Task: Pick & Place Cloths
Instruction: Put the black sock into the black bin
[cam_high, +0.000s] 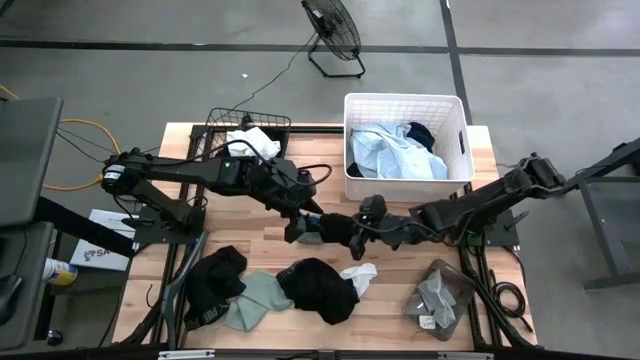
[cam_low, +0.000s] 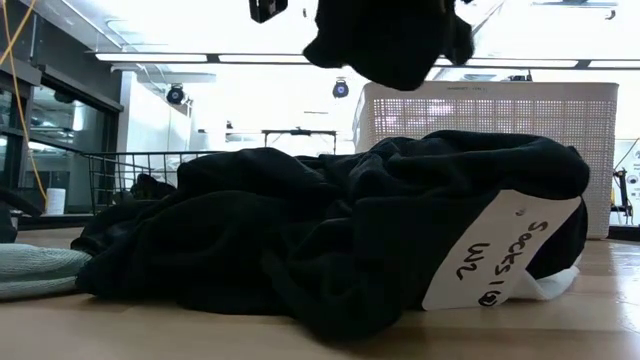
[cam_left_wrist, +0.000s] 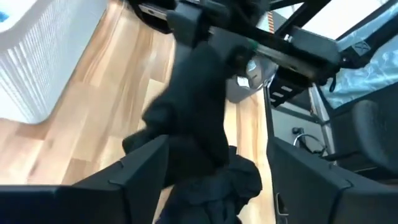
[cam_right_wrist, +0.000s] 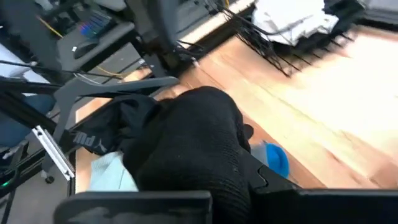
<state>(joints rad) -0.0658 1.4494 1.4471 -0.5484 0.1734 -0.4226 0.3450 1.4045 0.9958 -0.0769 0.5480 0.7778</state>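
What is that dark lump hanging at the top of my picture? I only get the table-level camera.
Observer: It is a black cloth, held in the air over the middle of the table by the right gripper, which is shut on it.
Operator: Is the other arm anywhere near it?
Observer: Yes. The left gripper is right beside it, its fingers open with the cloth hanging between them.
Operator: And that white basket behind, is anything in it?
Observer: The white basket already holds pale blue cloths and a dark one.
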